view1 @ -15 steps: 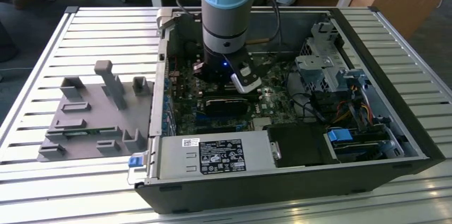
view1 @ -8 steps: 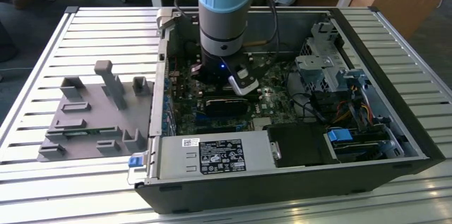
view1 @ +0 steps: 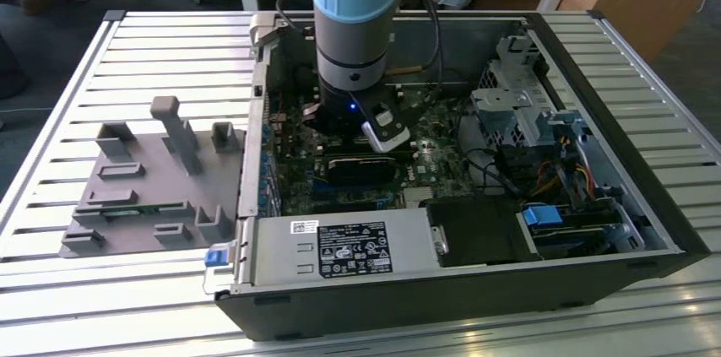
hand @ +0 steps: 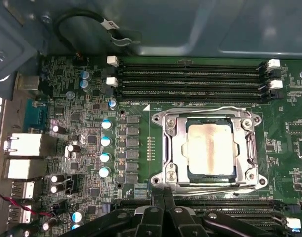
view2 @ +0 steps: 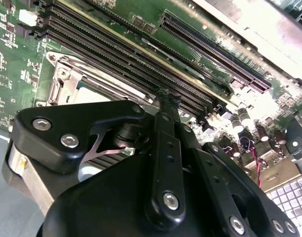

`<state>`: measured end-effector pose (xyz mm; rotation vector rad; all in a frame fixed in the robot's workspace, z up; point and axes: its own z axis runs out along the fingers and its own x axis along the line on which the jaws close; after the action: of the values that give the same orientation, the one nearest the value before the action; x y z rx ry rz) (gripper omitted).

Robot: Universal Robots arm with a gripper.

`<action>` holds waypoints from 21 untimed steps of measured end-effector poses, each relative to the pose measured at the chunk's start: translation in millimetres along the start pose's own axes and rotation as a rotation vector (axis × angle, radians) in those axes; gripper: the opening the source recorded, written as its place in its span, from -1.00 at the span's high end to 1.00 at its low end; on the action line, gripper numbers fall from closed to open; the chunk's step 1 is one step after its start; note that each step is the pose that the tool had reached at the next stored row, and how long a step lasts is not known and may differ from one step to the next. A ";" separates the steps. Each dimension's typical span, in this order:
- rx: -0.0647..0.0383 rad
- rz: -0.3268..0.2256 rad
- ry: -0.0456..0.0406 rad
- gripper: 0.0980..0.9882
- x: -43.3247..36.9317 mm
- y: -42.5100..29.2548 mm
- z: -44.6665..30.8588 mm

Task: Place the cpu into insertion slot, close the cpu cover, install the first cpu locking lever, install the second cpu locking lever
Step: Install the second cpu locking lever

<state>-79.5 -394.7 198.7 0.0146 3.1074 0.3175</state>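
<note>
In the first wrist view the cpu (hand: 210, 148) lies in the insertion slot (hand: 160, 170), its dull silver top showing through the square hole of the cpu cover (hand: 176, 148). The cover is flat down over it. One thin wire lever (hand: 205, 109) runs along the socket side that faces the memory slots. Another (hand: 210, 183) lies along the opposite side, by my fingers. My gripper (hand: 163, 196) is shut with nothing visible between its fingertips, just off that socket edge. In the second wrist view the gripper (view2: 168, 96) tips hover over the memory slots (view2: 121, 54) beside the cover (view2: 62, 81).
In the exterior view the arm reaches down into the open computer case (view1: 664, 230), with the gripper (view1: 383, 137) over the motherboard. A black block (view1: 360, 171), the power supply (view1: 338, 247) and drive cages (view1: 518, 112) crowd the board. A grey fixture (view1: 147, 188) stands on the slatted table at that view's left.
</note>
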 end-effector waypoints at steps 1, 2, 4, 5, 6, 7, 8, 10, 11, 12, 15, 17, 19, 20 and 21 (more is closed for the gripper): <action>-0.001 0.000 0.0001 0.96 0.1 0.1 0.1; -0.003 0.000 0.0000 0.96 0.2 0.3 0.4; -0.005 0.000 0.0000 0.96 0.3 0.7 0.8; -0.007 0.000 0.0000 0.96 0.3 0.8 1.0; -0.008 0.000 0.0001 0.96 0.3 0.9 1.2; -0.010 0.000 0.0000 0.96 0.2 1.1 1.6; -0.011 0.000 -0.0002 0.96 0.2 1.5 1.9; -0.012 0.000 0.0000 0.96 0.4 2.2 2.3; -0.013 0.000 0.0000 0.96 0.4 2.7 2.6; -0.013 0.000 0.0000 0.96 0.4 3.2 2.9; -0.014 0.000 0.0001 0.96 0.6 4.8 3.7; -0.015 0.000 0.0002 0.96 0.9 5.8 4.3; -0.015 -0.001 0.0002 0.96 1.3 7.0 4.9; -0.015 -0.001 0.0002 0.96 1.5 7.9 5.4; -0.016 -0.001 0.0002 0.96 1.8 8.7 5.8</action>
<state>-81.1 -385.0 194.7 0.0134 3.1049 0.3417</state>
